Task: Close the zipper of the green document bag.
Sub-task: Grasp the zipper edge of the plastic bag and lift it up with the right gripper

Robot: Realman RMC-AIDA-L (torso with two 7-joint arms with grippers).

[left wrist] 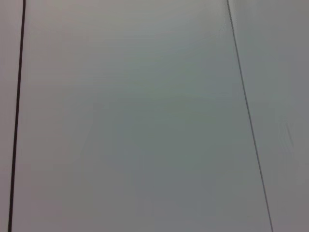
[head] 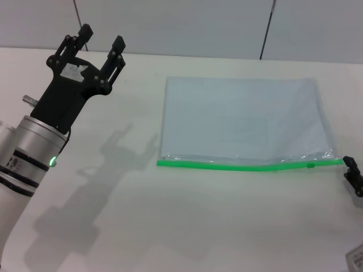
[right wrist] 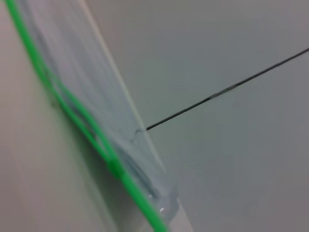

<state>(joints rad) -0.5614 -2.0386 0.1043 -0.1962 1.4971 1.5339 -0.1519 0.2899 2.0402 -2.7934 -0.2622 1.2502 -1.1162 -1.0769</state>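
Green document bag point(head: 241, 119) flat on worktop point(head: 170, 226), zipper point(head: 249, 166) along near edge. Left hand point(head: 102, 41) raised at left, fingers spread, empty. Right hand point(head: 353, 175) just beside zipper's right end, grip state unclear.

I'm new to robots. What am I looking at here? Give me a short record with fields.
surface: white table
main object: green document bag, lying flat
zipper: zipper along the bag's near edge, small slider toward its right end
left gripper: left gripper raised above the table, left of the bag, fingers apart, holding nothing
right gripper: right gripper at the picture's right edge, just beyond the zipper's right end
contact: neither gripper visibly touches the bag
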